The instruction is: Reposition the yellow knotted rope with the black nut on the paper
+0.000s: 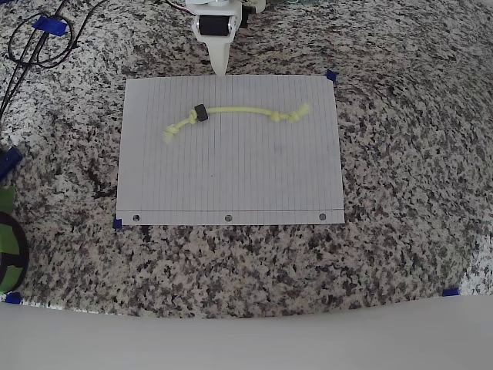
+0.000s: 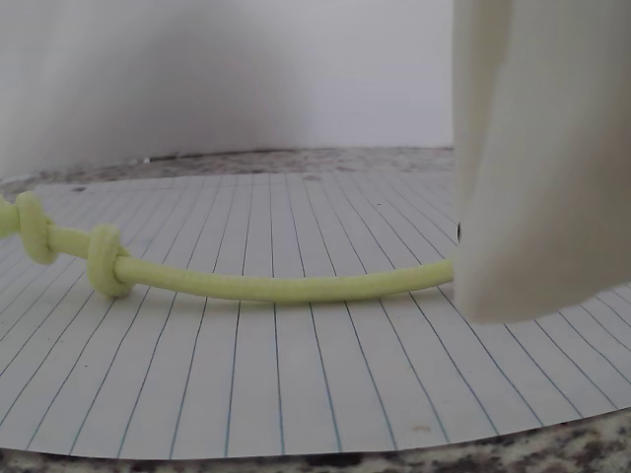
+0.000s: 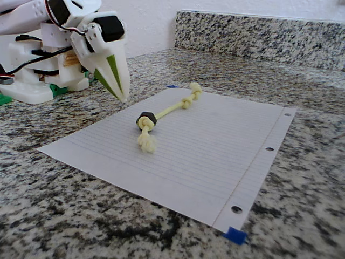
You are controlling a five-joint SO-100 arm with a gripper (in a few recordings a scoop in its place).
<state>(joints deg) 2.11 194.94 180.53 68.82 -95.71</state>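
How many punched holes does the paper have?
3, along the paper's bottom edge in the overhead view: one near the left corner, one mid-edge, one near the right corner.

speckled granite countertop (image 1: 400,193) with the paper (image 1: 231,177) flat on it, blue tape (image 1: 451,292) at corners

The yellow knotted rope (image 1: 235,112) lies gently arched across the upper half of the paper (image 1: 231,177); the black nut (image 1: 201,113) sits near its left end beside a knot.
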